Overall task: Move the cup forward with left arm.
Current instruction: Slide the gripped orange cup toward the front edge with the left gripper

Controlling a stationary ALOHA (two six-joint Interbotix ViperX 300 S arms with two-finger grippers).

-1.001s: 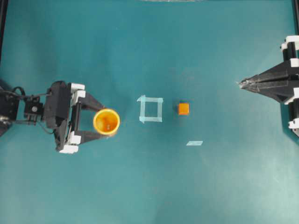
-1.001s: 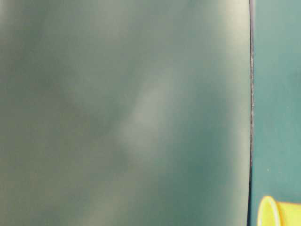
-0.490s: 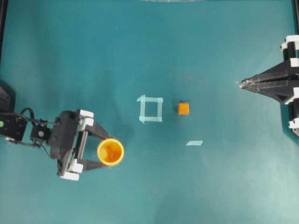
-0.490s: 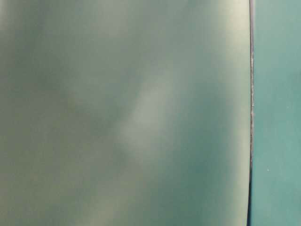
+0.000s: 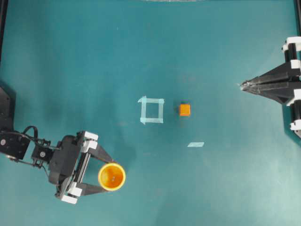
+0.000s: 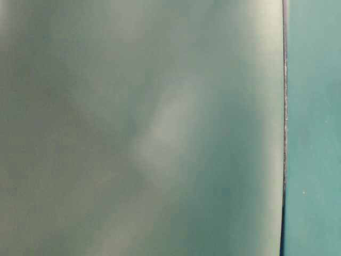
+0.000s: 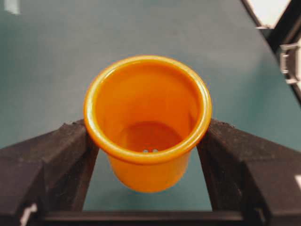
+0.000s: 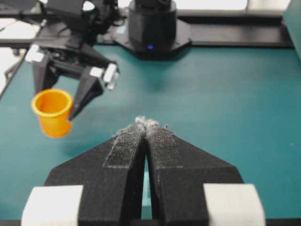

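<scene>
Overhead: one cup [image 5: 111, 176], one cube [image 5: 185, 109].

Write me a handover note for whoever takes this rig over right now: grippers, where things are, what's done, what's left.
Left gripper: jaws closed on the cup, one finger on each side, in the lower left of the overhead view. In the right wrist view the cup appears lifted off the table.
Right gripper: shut, empty, parked at the right edge.
Orange cube sits just right of the tape square; a loose tape strip lies lower right.
Done: cup grasped. Left: set it down at its new spot, release, retract.
</scene>
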